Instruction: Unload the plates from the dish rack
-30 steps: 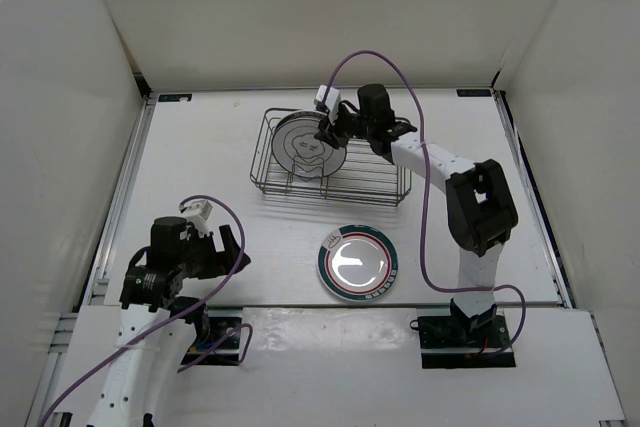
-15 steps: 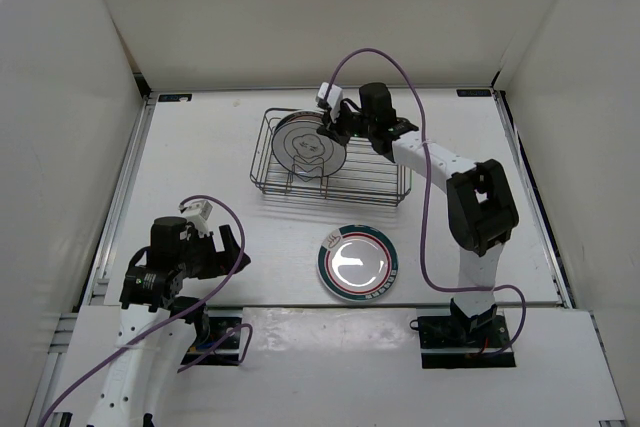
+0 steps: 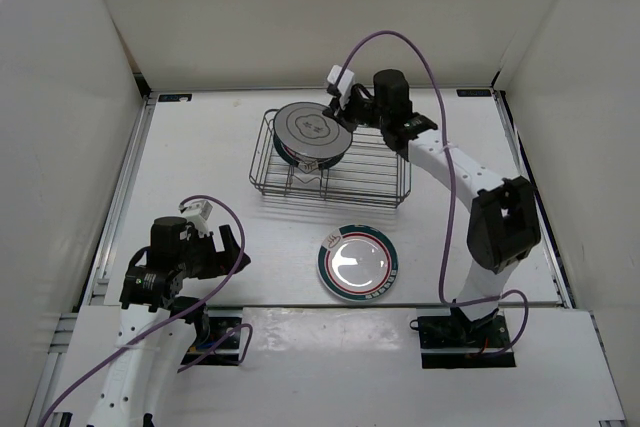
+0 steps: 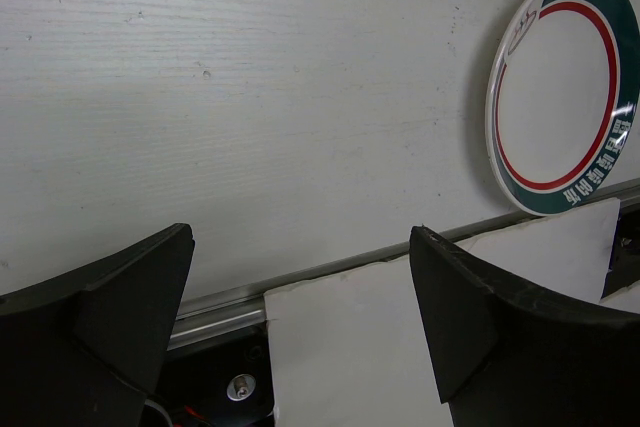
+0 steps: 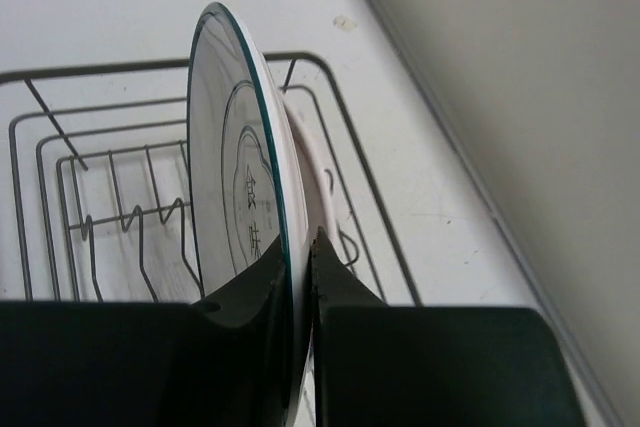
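The right pincer [image 3: 338,115] was clamped tight on the rim of the silvery-grey plate [image 3: 312,135], one finger on each face, at the plate's right edge. In the right wrist view the fingers [image 5: 250,297] met the thin edge with almost no gap between them, and the grey plate [image 5: 225,177] stood on edge ahead of the camera, its printed front face showing. From above, the plate sat over the far-left part of the dish rack [image 3: 390,172], tilted so that its ringed face turned up towards the camera. Whether its lower edge had cleared the wires could not be told.

Just behind it in the wrist view, the edge of a second, paler plate [image 5: 312,172] showed inside the wire basket [image 5: 60,147]; its pattern could not be made out. The rest of the rack's zigzag dividers held nothing.

The teal-banded plate [image 3: 358,262] lay flat on the tabletop [image 3: 200,167], face up, near the rack's near side and apart from it. The left wrist camera caught it at the upper right [image 4: 565,97], red ring inside the teal band.

The left pincer [image 3: 225,252] hovered at the near-left of the tabletop, well apart from both plates and the rack. Its fingers [image 4: 110,297] were spread wide and held nothing.
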